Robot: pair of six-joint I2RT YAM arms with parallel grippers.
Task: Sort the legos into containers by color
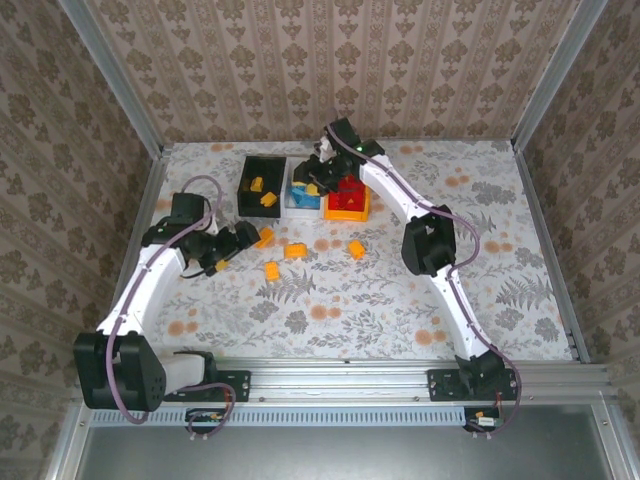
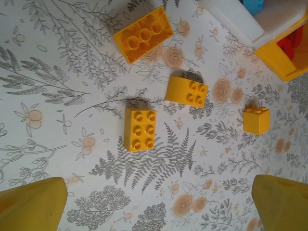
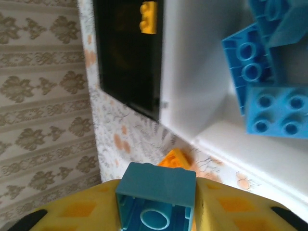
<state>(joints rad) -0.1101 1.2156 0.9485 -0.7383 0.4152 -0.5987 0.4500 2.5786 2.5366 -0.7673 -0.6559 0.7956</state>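
from where i stand, the left pincer (image 2: pixel 159 199) hangs low over the counter (image 2: pixel 57 96), its yellow fingers (image 2: pixel 33 204) spread wide with nothing between them. just past them lie four loose yellow legos (image 2: pixel 140 128): one studs-up in the middle, one tipped over beyond it, a small cube off to the right, and the biggest lying hollow side up farthest out. they look light, hard and slick, so i'd pinch the nearest one across its flat long sides rather than over the studs. it could skate on the counter if nudged.

farther back the three containers stand in a row. the black bin (image 1: pixel 270 170) has yellow pieces in it, the white bin (image 3: pixel 192 72) blue ones, the orange-yellow bin (image 1: pixel 348 215) red ones. the right pincer (image 1: pixel 314 183) is clamped on a blue brick (image 3: pixel 156 192) right at the white bin, and looks ready to drop it in.
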